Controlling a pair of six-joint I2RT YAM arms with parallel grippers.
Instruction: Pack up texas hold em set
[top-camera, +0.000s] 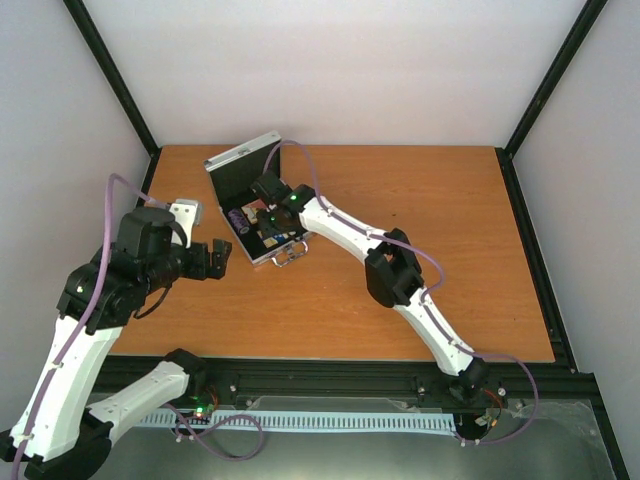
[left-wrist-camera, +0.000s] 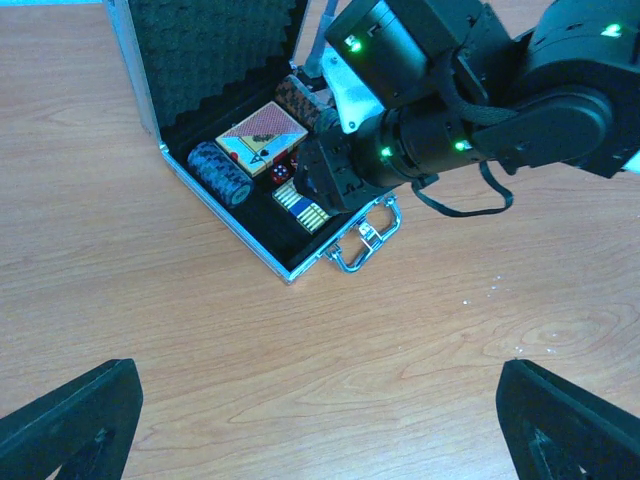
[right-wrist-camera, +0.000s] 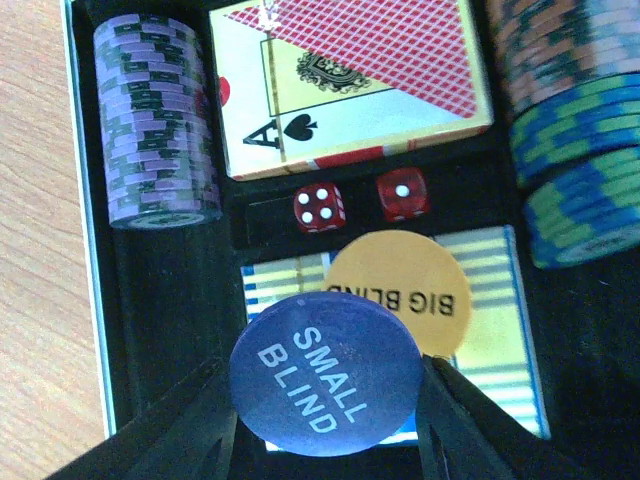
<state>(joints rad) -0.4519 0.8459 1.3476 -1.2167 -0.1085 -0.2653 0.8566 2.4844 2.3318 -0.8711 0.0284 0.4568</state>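
Note:
The silver case (top-camera: 222, 165) lies open at the table's back left, its lid up. In the right wrist view my right gripper (right-wrist-camera: 325, 405) is half open around a blue round "SMALL BLIND" button (right-wrist-camera: 325, 375), held low over the case's black tray. Below it lie an orange "BIG BLIND" button (right-wrist-camera: 415, 285) on a striped card deck (right-wrist-camera: 495, 320), two red dice (right-wrist-camera: 318, 205), a red-backed deck (right-wrist-camera: 350, 85), a purple chip stack (right-wrist-camera: 155, 120) and blue-green chips (right-wrist-camera: 580, 170). My left gripper (left-wrist-camera: 320, 415) hangs open over bare wood in front of the case (left-wrist-camera: 225, 225).
The case's metal handle (left-wrist-camera: 365, 245) sticks out toward the table's middle. The right arm (top-camera: 400, 270) stretches diagonally across the wooden table (top-camera: 420, 200). White walls and black frame posts enclose the table on three sides.

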